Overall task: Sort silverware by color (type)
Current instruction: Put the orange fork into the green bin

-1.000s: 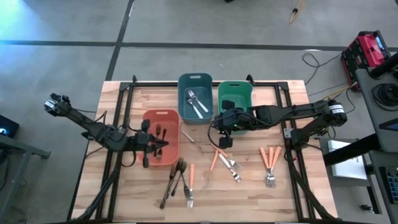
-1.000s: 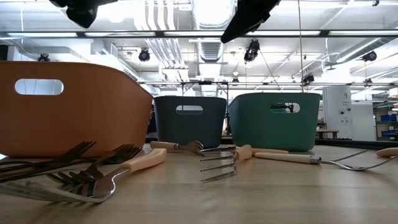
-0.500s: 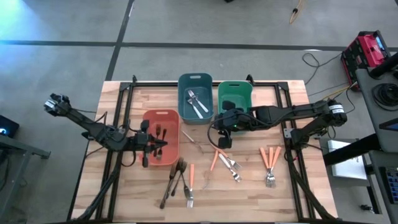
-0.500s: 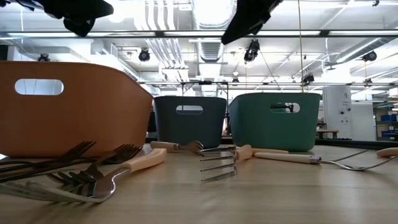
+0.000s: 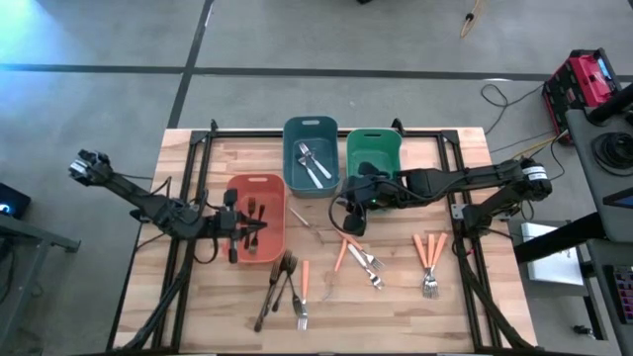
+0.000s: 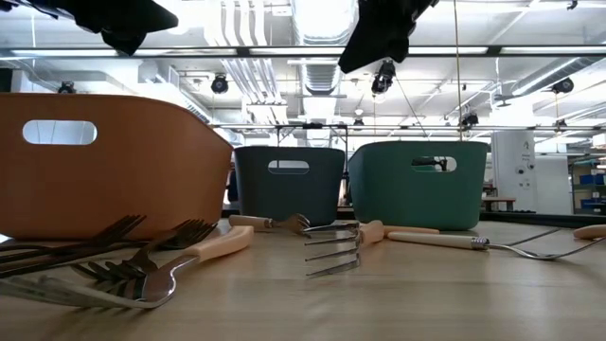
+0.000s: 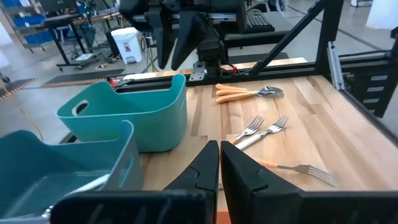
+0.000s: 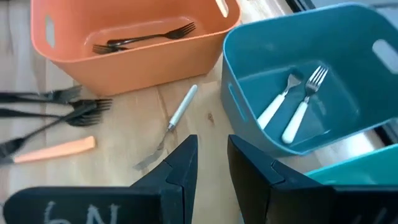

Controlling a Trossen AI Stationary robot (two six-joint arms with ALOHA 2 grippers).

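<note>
Fingers (image 8: 208, 163) parted, empty, above 1 silver fork (image 8: 171, 124).

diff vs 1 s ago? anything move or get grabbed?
Only small arm motion. In the low view the left gripper has dipped slightly overhead, shut and empty above the salmon bin. The right gripper barely drifted, open and empty. Nothing was grabbed or released; the silverware and bins are unchanged.

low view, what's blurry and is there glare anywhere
Low view: the nearest dark forks are soft, the green bin farther back sharper, and the ceiling lights blow out white. High view: a cyan glow tints the floor's top-left corner. Right wrist view: the silver forks in the blue bin are crisp.
</note>
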